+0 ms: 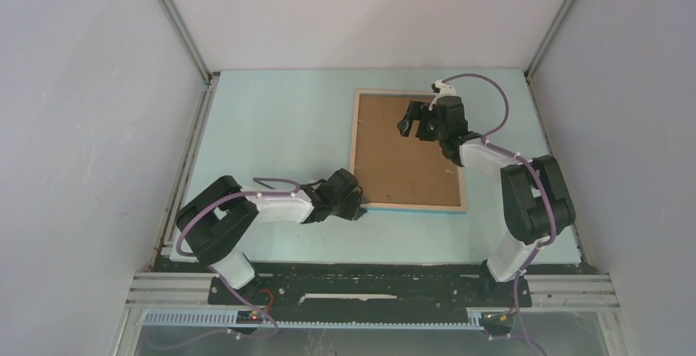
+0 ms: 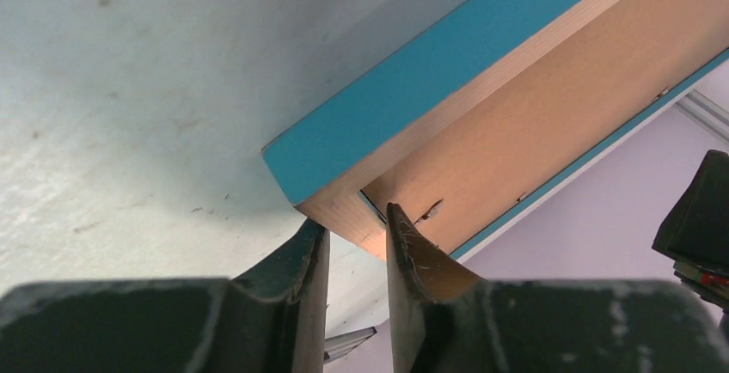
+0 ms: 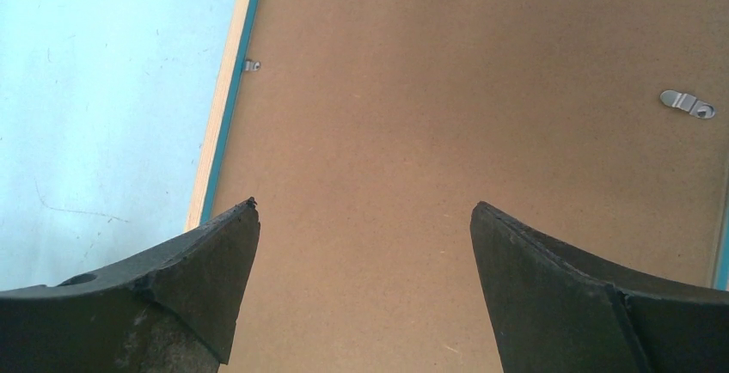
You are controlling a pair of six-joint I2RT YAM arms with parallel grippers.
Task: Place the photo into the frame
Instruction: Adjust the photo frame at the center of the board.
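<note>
The frame (image 1: pixel 354 144) lies back-up on the pale blue table, its light wood rim round a plain brown backing board (image 1: pixel 404 163). My left gripper (image 1: pixel 362 205) is at the frame's near-left corner. In the left wrist view its narrow jaws (image 2: pixel 354 218) pinch that corner of the frame (image 2: pixel 413 89), one fingertip under the blue edge and the other on the wood back. My right gripper (image 1: pixel 414 120) hangs open over the far part of the board (image 3: pixel 447 115), its gap (image 3: pixel 365 210) empty. The photo is not in view.
Metal tabs (image 3: pixel 688 103) (image 3: pixel 250 65) sit at the board's edges inside the frame rim (image 3: pixel 225 98). Grey walls close the table in on three sides. A metal rail (image 1: pixel 369 290) with the arm bases runs along the near edge.
</note>
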